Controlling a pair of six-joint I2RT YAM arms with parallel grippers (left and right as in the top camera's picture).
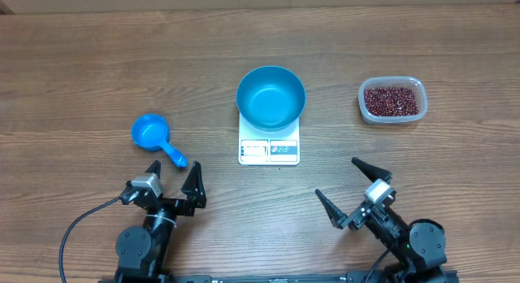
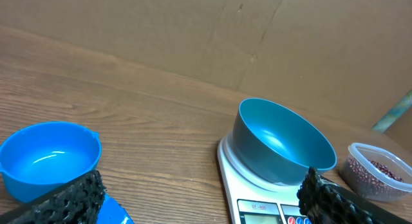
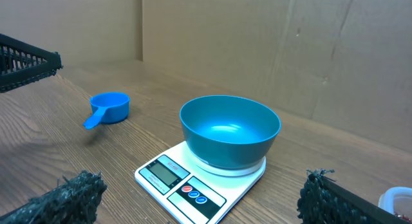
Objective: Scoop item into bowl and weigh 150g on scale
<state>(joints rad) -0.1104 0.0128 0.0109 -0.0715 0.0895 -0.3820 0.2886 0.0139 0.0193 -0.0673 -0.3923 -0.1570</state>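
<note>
Closest, at the near edge of the desk (image 1: 81, 80), sit the two arms. The left fingers (image 1: 195, 185) are wide apart and hold nothing. The right fingers (image 1: 370, 169) are wide apart too, with nothing in them. Just past the left fingers lies a small blue scoop (image 1: 149, 132), its handle pointing back at them. In the middle of the desk sits the white scale (image 1: 269, 150), its buttons on the near side. The blue bowl (image 1: 270, 97) stands upright on the scale. Only its smooth blue inside shows. Farther to the right is a clear tub (image 1: 362, 100). The beans (image 1: 392, 102) are all in the tub, small and dark red, well apart from the bowl.
</note>
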